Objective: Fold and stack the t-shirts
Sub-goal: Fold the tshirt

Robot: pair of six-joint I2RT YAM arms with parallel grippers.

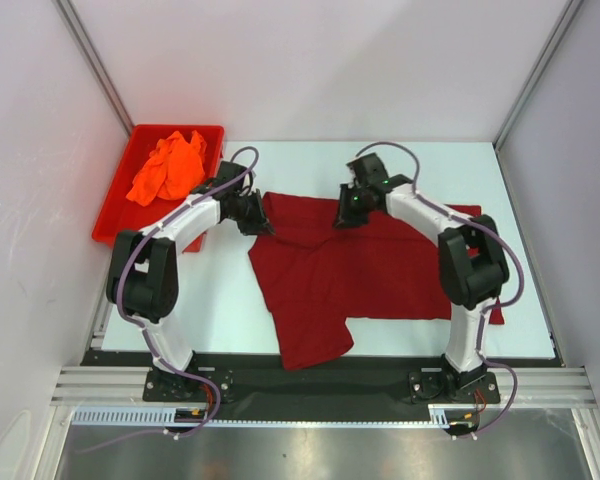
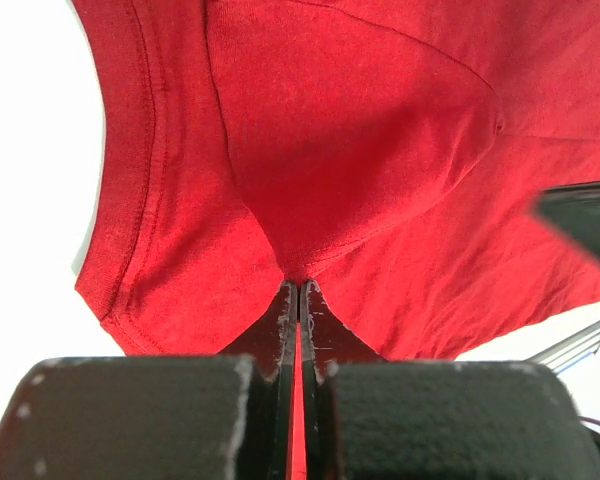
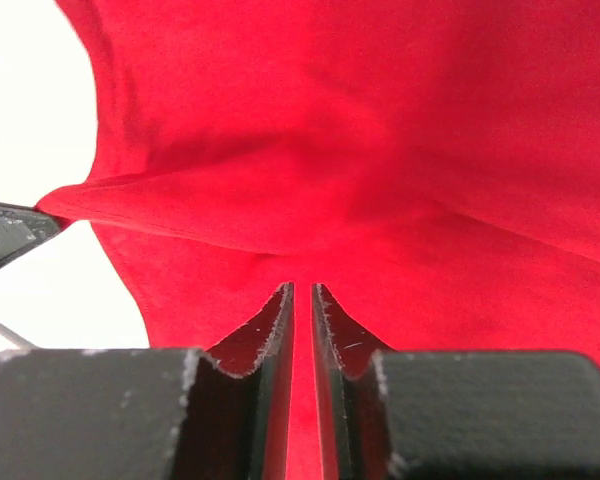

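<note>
- Top external: the maroon t-shirt (image 1: 370,275) lies across the desk (image 1: 220,300), long axis left to right; the orange t-shirt (image 1: 168,165) sits in the far-left red bin (image 1: 118,195).
- Left fingers (image 2: 280,335) pinch the maroon t-shirt; right fingers (image 3: 275,340), slightly apart, hold nothing.

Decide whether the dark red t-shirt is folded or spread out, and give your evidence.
Spread out, not folded: the dark red t-shirt lies open and rumpled across the table, covering a wide area.

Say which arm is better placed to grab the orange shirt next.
Left, probably: the left end effector sits beside the red bin holding the orange shirt; the right end effector is farther off. Only the left one pinches the maroon shirt.
</note>
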